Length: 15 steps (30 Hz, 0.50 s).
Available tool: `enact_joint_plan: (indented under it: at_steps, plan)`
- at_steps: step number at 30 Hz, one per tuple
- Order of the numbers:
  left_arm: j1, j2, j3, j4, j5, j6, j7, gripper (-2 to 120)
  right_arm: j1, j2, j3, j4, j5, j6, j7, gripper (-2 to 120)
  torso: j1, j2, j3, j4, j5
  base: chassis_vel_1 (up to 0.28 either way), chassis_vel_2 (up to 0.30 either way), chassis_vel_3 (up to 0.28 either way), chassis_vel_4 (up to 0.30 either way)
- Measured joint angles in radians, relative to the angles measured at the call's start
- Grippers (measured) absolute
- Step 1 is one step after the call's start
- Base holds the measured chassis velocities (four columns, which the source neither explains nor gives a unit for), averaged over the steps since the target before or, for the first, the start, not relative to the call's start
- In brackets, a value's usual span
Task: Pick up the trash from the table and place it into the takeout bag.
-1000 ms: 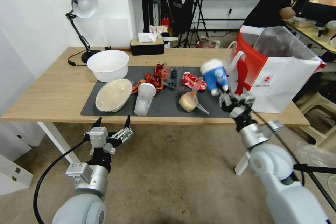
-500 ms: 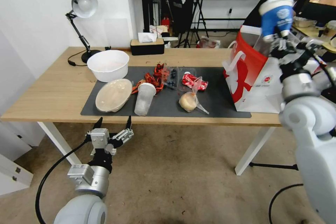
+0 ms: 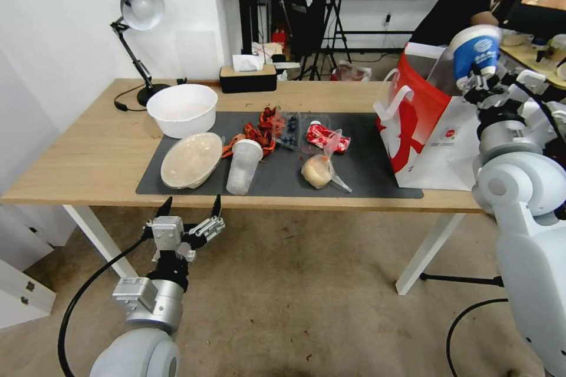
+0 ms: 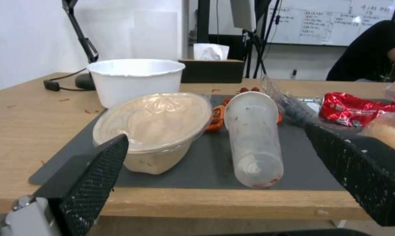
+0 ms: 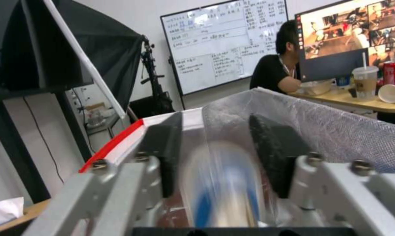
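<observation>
One long table point(image 3: 88, 159) fills the middle of the head view, and at its right end stands the takeout bag point(image 3: 436, 129), mouth open and lined with clear plastic. We go down in size from there. Left of centre on the dark mat point(image 3: 365, 179) lies the oval lidded container point(image 3: 191, 160), then the frosted cup point(image 3: 243, 166), the bagged bun point(image 3: 318, 171) and the red wrapper point(image 3: 326, 136). At upper right our right gripper point(image 3: 480, 79) has its jaws opening to release the blue-and-white paper cup point(image 3: 474, 50) over the bag's mouth. In the right wrist view the cup point(image 5: 226, 183) is coming free between the pads point(image 5: 274, 157). Our left gripper point(image 3: 190, 209) hangs at lower left below the table edge, jaws apart. To do this step well, we'd say centre the cup inside the liner, lower it past the rim, then let go, so it doesn't catch the edge.
</observation>
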<state>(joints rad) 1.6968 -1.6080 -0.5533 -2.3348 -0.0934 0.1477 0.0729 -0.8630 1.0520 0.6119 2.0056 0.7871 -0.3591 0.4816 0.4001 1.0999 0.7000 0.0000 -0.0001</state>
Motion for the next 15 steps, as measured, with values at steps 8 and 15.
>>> enact_joint_plan:
  at_steps: [8, 15]
  plan:
    - [-0.003, 0.0, -0.001, 0.002, -0.003, -0.011, 0.01, 100, -0.029, -0.014, 0.01, 0.064, 0.118, 0.072, -0.056, 74, 0.0, 0.0, 0.0, 0.0001, 0.0, 0.0, 0.0, 0.0, 0.0]
    - [-0.008, 0.006, -0.003, 0.013, -0.01, -0.027, 0.023, 100, -0.26, -0.036, -0.044, 0.264, -0.01, 0.176, -0.256, 98, 0.0, 0.0, 0.0, -0.0001, -0.0001, 0.0, 0.0, 0.0, 0.0]
